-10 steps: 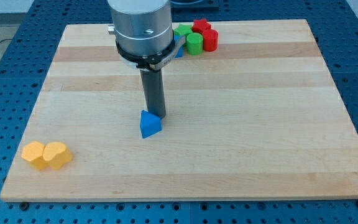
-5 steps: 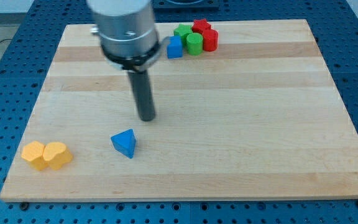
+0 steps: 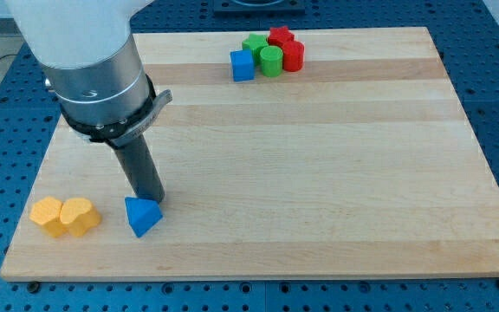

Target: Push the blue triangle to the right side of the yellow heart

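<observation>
1. So, my tip (image 3: 152, 198) sits just above the blue triangle (image 3: 142, 216), touching or nearly so. No claw here, just a bare rod.
2. The yellow heart (image 3: 80, 216) sits off to the view's left of my tip, near the triangle.
3. Mostly done, I'd say: one small nudge left.

White upper housing, smooth and rounded. Below it, brushed silver-grey metal cylinder (image 3: 98, 82), closed at the bottom by a dark ring with a small grey tab jutting toward the view's right. Straight dark grey rod (image 3: 141, 169) under the ring, plain, ending in my tip (image 3: 152, 200).
</observation>
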